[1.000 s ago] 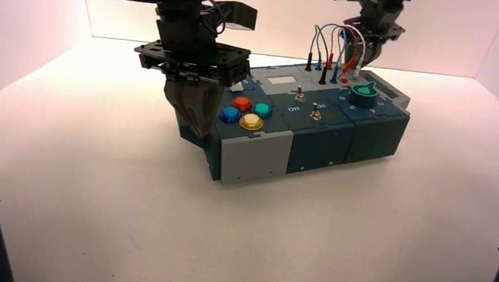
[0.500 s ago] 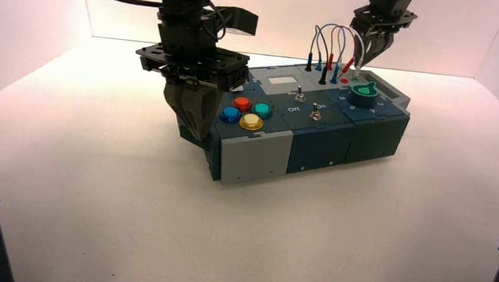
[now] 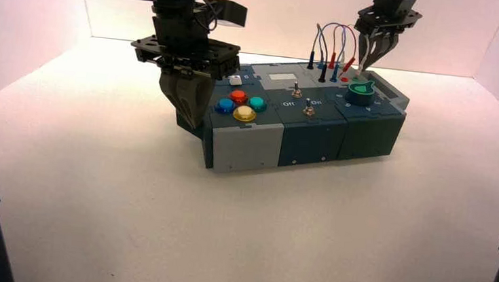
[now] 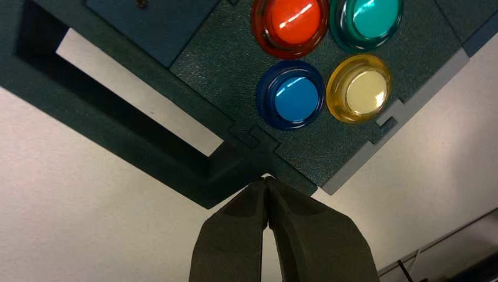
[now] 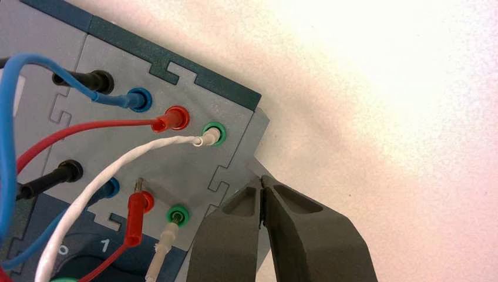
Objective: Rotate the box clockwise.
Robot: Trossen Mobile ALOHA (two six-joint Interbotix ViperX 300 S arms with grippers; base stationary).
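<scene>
— Where, exactly, is the box (image 3: 303,122)?

— Mid-bench (image 3: 125,205), long axis running left to right. My left gripper (image 3: 188,108), fingers pressed together, touches the handle (image 4: 117,126) end beside the blue button (image 4: 291,97).

— And the other arm?

— My right gripper (image 5: 262,187), likewise closed and holding nothing, sits against the far corner by the jumper wires (image 5: 117,153). Each arm has its own end, at opposite corners; I judge that pairing suits a clockwise turn.

Bright even light, pinkish walls, glare on buttons (image 4: 326,61)
</scene>
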